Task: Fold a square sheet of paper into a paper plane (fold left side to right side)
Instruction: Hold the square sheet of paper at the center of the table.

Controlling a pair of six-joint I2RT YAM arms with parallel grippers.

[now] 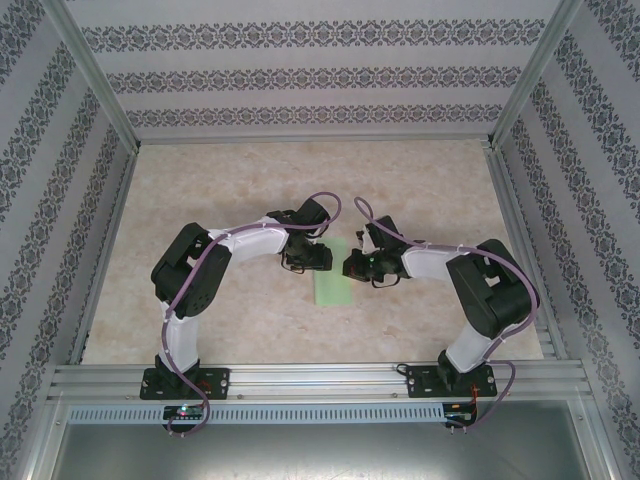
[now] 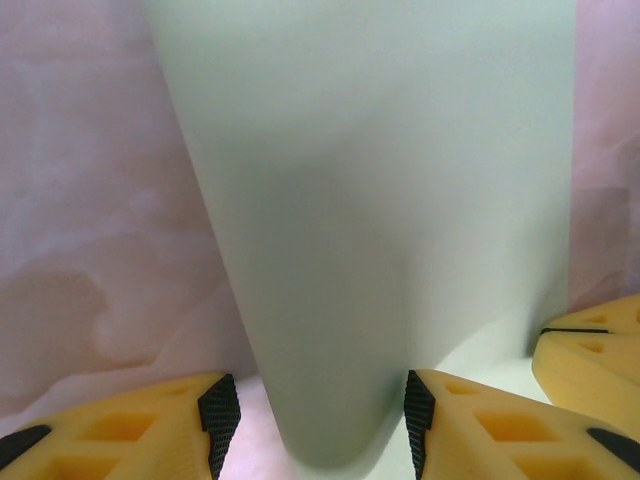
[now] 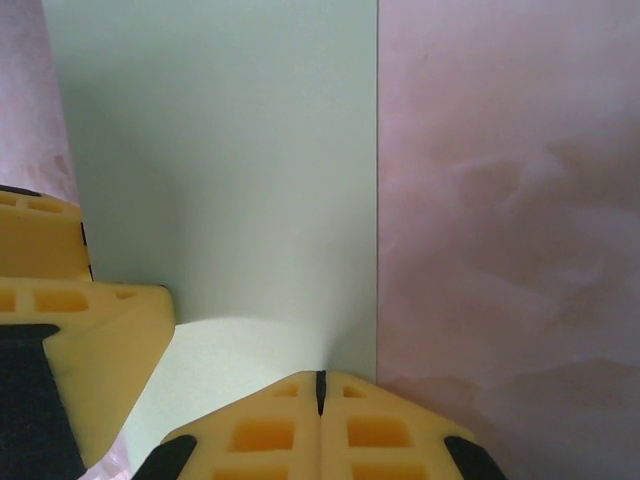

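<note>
Two end effectors meet at the middle of the bench [image 1: 200,180] over the square sheet of paper [image 1: 333,287]. It's featherlight, floppy stuff that creases at a touch, so best taken gently at an edge. The left end effector [image 2: 320,425] straddles the bowed-up sheet with half-spread pads. The right end effector [image 3: 320,395], clenched on nothing, seems to press its tips down just beside one straight edge.

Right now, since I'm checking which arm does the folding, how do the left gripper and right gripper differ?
The left gripper straddles the curled bend of the square sheet of paper, jaws apart; the right gripper is shut tip to tip, with nothing seen between. The left gripper sits at the sheet's rounded fold, the right gripper near its straight edge. Both are yellow-fingered and hang low over the sheet.
</note>
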